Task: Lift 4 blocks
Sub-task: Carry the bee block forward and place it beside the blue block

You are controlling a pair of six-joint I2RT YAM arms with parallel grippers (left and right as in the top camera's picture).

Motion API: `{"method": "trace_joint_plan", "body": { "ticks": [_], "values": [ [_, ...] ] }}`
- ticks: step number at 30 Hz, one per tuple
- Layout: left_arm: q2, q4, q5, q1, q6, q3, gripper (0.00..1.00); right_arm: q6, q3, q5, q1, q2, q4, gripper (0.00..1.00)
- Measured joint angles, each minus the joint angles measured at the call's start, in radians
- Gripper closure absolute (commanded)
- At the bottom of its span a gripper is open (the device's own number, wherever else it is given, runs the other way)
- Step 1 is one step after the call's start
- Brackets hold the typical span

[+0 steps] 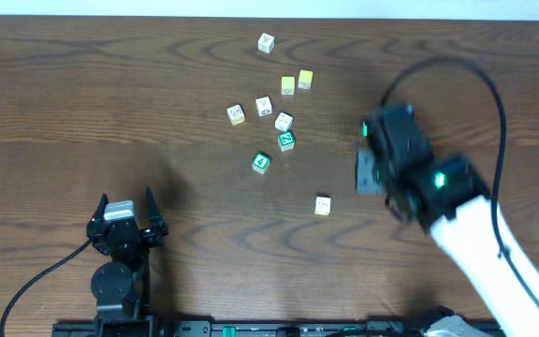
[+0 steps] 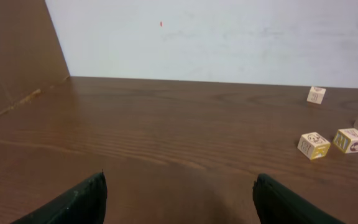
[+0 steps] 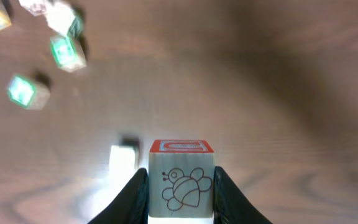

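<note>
Working over a wood table. Reaching in from the right with the right arm. Clamping the right gripper on a red-edged block with a bee drawing, up off the table. Parking the left gripper front-left, jaws wide and empty. Leaving the green N block, second green block and cream block on the table mid-field, apart from each other.

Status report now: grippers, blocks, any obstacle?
Left gripper open, empty. Right gripper shut on bee block, lifted off table. Green N block, second green block on table. No obstacle seen.
</note>
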Motion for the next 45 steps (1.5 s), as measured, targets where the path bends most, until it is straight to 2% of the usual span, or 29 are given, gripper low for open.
{"method": "trace_joint_plan", "body": {
  "ticks": [5,11,20,39,41,45],
  "values": [
    [0.000,-0.001,0.000,0.000,0.000,0.000,0.24,0.052,-0.320,-0.002,0.060,-0.115,0.244,0.91],
    [0.000,-0.001,0.000,0.000,0.000,0.000,0.24,0.092,-0.525,-0.019,0.070,-0.057,0.486,0.92],
    [0.000,-0.001,0.000,0.000,0.000,0.000,0.24,0.111,-0.534,-0.049,0.070,0.188,0.702,0.94],
    [0.000,-0.001,0.000,0.000,0.000,0.000,0.25,0.129,-0.525,-0.078,0.070,0.207,0.726,0.96],
    [0.000,-0.001,0.000,0.000,0.000,0.000,0.24,0.129,-0.522,-0.082,0.070,0.207,0.721,0.92],
    [0.000,-0.001,0.000,0.000,0.000,0.000,0.25,0.130,-0.518,-0.091,0.070,0.207,0.709,0.65]
  ]
}}
